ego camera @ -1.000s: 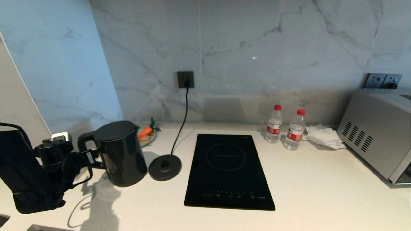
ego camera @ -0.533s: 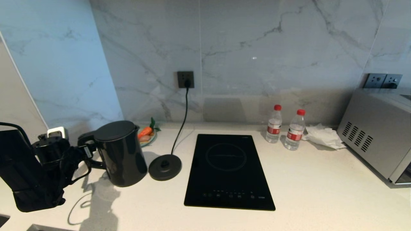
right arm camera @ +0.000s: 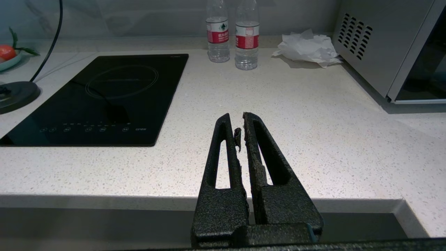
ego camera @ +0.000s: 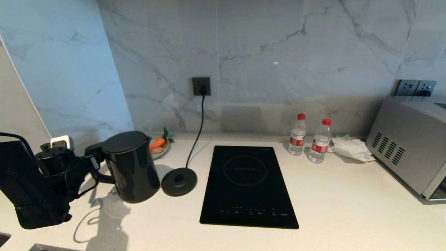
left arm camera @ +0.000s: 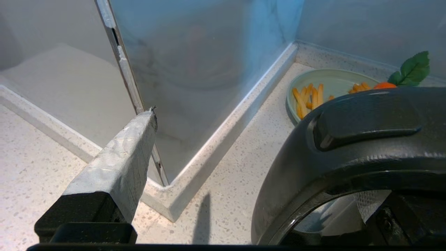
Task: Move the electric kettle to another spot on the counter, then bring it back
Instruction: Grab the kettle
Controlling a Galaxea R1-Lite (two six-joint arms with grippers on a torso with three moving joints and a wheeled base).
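Note:
The black electric kettle [ego camera: 130, 167] stands on the counter [ego camera: 348, 209] at the left, off its round base disc [ego camera: 178, 181], which lies just to its right. Its loop handle [left arm camera: 348, 139] points left toward my left gripper [ego camera: 91, 164]. That gripper is open around the top of the handle without clamping it. One grey taped finger [left arm camera: 118, 164] stands well clear of the handle, and the other is mostly hidden behind the loop. My right gripper [right arm camera: 238, 120] is shut and empty over the counter's front edge [right arm camera: 296, 122].
A plate of carrot and fries [ego camera: 158, 146] sits behind the kettle near the wall corner [left arm camera: 167, 198]. The base's cord [ego camera: 198, 136] runs up to a wall socket. A black hob [ego camera: 247, 184] lies mid-counter, with two water bottles [ego camera: 308, 139], crumpled tissue [ego camera: 350, 148] and a microwave [ego camera: 407, 153] to its right.
My left gripper has lifted a little and drawn slightly back to the left at the handle. The kettle has not moved, and the right arm is still.

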